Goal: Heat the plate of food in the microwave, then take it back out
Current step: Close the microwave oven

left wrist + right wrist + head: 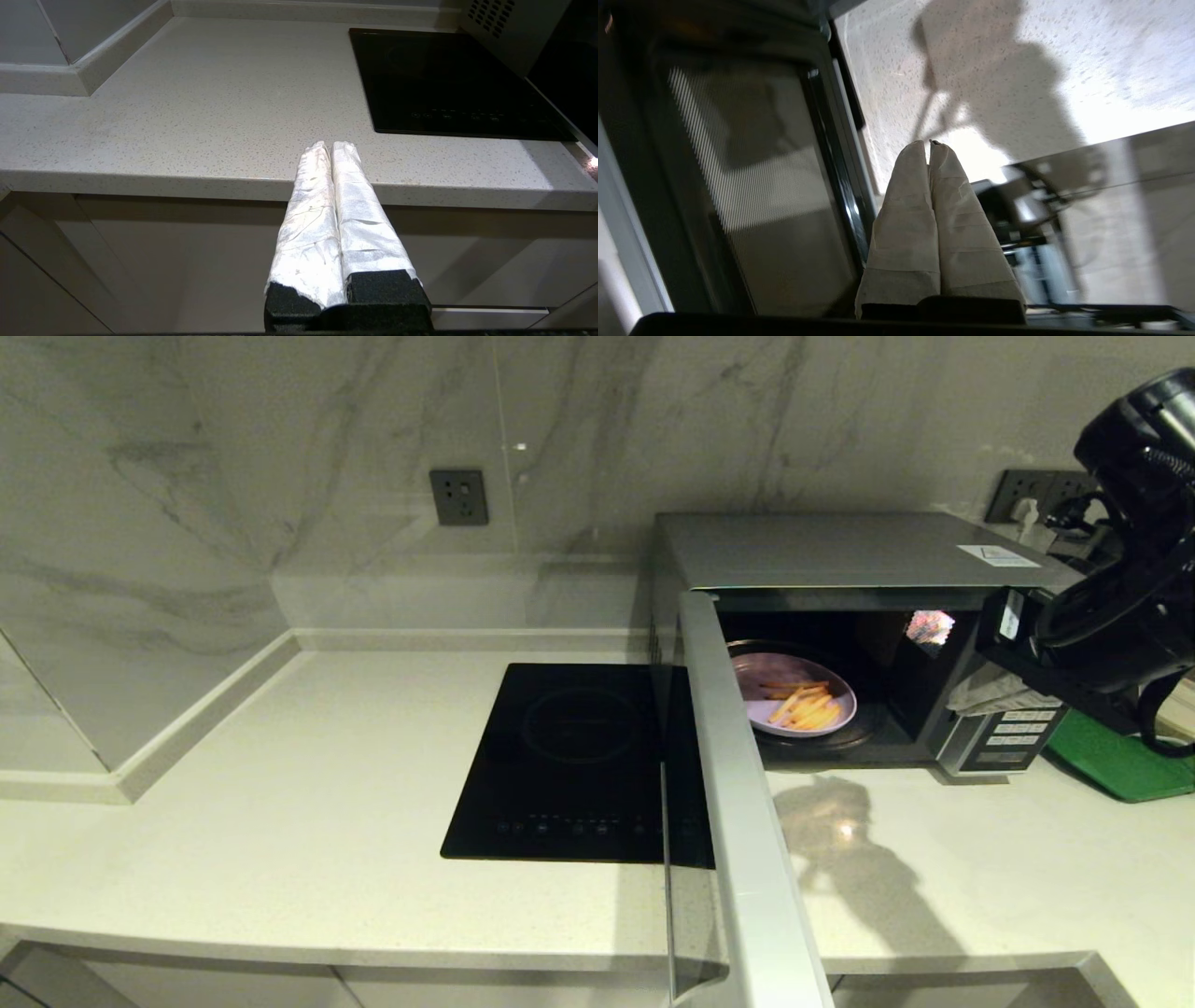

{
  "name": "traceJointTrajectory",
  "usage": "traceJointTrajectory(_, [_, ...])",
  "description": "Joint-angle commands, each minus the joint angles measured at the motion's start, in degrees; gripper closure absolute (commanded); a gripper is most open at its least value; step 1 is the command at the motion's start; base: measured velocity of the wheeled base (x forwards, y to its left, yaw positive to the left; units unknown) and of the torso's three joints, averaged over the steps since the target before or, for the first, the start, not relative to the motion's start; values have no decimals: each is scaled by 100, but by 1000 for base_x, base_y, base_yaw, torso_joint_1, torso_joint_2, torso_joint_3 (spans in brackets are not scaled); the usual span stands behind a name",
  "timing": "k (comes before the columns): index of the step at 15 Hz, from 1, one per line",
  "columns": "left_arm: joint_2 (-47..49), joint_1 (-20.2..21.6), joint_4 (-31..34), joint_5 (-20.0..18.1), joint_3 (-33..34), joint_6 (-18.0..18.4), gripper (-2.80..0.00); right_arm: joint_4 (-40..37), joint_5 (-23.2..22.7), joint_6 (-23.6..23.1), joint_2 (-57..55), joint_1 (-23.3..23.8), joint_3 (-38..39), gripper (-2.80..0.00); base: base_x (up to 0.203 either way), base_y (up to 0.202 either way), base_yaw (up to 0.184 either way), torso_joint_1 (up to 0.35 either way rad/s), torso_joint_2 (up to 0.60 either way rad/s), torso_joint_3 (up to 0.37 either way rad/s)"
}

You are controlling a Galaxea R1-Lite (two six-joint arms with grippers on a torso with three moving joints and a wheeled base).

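One plate (794, 702) inside the one open microwave (840, 560); right gripper (930, 145) fingers together beside its door; left gripper (329, 147) fingers together over the counter (187, 116) edge

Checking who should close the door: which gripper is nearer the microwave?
Right. The right gripper, fingers shut, hangs beside the microwave by its button panel. The left gripper, also shut, hangs raised at the counter front edge, short of the hob.
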State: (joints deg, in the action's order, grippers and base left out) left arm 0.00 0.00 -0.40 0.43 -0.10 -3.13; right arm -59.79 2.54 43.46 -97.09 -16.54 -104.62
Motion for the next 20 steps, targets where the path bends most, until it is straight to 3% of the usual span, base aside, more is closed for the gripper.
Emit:
traceJointTrajectory(1, [0,0,-4,0,1,-3,0,-778,543,-126,-325,-889,-865,0,0,0,0,0,0,0])
traceJointTrajectory(6, [0,0,4,0,1,-3,0,-807,805,-628,-97,-2437,-927,0,0,0,0,0,0,0])
traceJointTrajectory(10, [0,0,-4,0,1,-3,0,-420,809,-1216,110,-3221,-928,0,0,0,0,0,0,0])
traceJointTrajectory(16, [0,0,-4,0,1,-3,0,-73,204,-1800,-38,-3406,-928,0,0,0,0,0,0,0])
traceJointTrajectory(20, [0,0,-4,0,1,-3,0,-68,-361,-1815,-316,-3431,-928,0,0,0,0,0,0,0])
